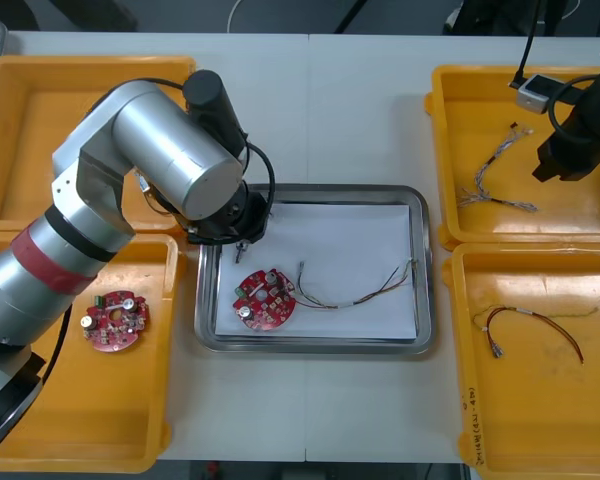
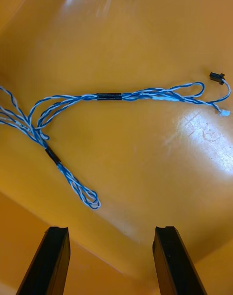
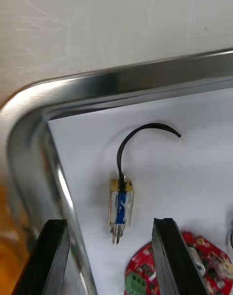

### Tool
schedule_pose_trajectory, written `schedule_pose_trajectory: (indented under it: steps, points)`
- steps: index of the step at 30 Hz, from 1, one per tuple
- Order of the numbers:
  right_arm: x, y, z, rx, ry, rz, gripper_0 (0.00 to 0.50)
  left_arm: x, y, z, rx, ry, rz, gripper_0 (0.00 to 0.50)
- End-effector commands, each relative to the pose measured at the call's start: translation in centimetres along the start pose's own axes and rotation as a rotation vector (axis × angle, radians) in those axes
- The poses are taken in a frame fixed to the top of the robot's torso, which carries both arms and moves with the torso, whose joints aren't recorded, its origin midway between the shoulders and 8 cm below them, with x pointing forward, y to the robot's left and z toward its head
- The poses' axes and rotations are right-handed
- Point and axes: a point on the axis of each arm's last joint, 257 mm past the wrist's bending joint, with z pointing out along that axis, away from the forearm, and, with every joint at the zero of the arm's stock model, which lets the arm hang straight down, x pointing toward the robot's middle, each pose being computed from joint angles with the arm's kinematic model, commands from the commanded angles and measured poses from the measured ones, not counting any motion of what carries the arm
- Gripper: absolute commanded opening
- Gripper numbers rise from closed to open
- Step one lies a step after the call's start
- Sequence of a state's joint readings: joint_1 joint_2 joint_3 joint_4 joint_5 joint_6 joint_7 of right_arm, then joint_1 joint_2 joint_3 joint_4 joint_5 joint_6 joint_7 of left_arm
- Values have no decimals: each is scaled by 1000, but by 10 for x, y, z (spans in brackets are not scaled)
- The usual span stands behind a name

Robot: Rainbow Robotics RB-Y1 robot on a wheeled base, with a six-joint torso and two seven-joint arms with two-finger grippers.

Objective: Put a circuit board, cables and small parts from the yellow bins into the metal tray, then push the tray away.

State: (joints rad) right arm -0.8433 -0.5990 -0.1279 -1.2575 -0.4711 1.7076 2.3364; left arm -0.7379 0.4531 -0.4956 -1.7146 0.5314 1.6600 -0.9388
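1. The left gripper hangs over the far left corner of the tray, fingers spread and holding nothing. A small metal part with a curled black lead lies between them on the tray's white liner, touching neither finger.
2. Toward the tray's near left corner sits a red circuit board. A thin cable lies just beside it, reaching toward the tray's right rim.
3. The right gripper hovers over the bin just right of the tray's far end. Its fingers are apart and empty above a twisted blue and white cable.
4. That cable looks light, limp and quick to tangle. I would pinch it at a black-wrapped band, where the strands are gathered, not at the small end plug.
5. The bin floor is smooth and glossy, so the cable may slide ahead of a closing finger.
6. The light table runs on past the tray's far edge, which seems room enough for the push.
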Motion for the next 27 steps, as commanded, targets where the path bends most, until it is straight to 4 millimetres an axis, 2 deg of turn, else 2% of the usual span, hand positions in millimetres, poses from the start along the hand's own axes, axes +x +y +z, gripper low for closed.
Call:
schedule_pose_trajectory:
  steps: [1,7,12,18,23,27]
  points:
    - [-30,-11,-14,26,-81,-32,500,-19,6,-39,18,-40,-159,500]
    - [-35,2,-1,5,-77,-73,500,-30,38,-66,-26,-28,-224,500]
    - [-37,7,3,4,-66,-123,500,-41,78,-87,-48,-44,-319,500]
    - [-37,8,5,14,-56,-249,500,-52,118,-100,-87,-76,-409,500]
    - [-33,9,15,25,-64,-325,500,-61,160,-110,-132,-107,-499,500]
    - [-30,12,25,29,-56,-349,500,-71,179,-118,-151,-156,-541,500]
